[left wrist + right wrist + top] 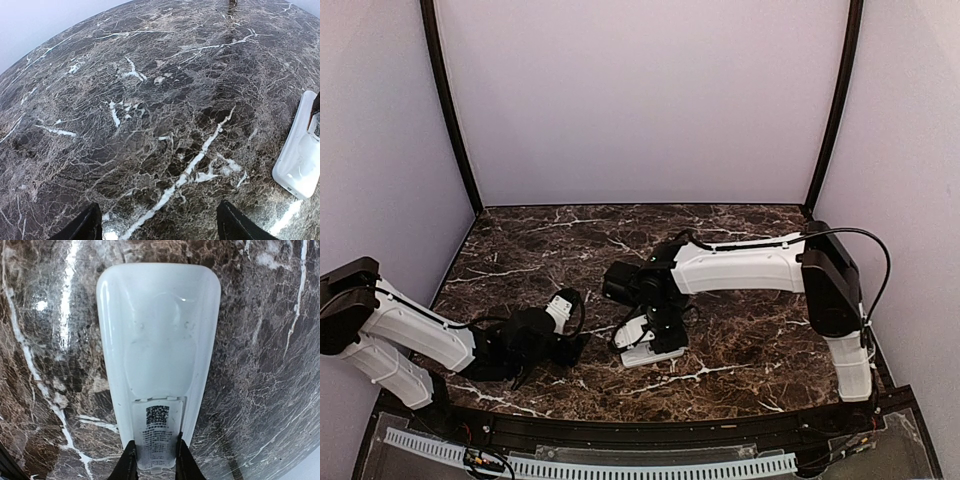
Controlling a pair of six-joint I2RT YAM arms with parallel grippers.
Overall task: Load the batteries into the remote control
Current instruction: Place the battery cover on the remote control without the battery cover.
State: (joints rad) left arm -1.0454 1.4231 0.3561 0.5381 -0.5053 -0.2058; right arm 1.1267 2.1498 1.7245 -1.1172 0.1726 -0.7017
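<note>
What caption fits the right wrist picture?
White remote control lying back-up on dark marble table, right fingers pinching its labelled cover.

Centre-front on table point(520, 255): remote control point(653, 349)

The only print in view is a label point(156, 432) on the narrow cover point(140, 415) set in the remote's point(157, 340) white back, at the end lying between the fingers of the right end effector point(155, 462). The label has a dark square code block at the top. Under it run several lines of fine black type, all too small and blurred to read. No word, brand or number can be made out anywhere.
</note>
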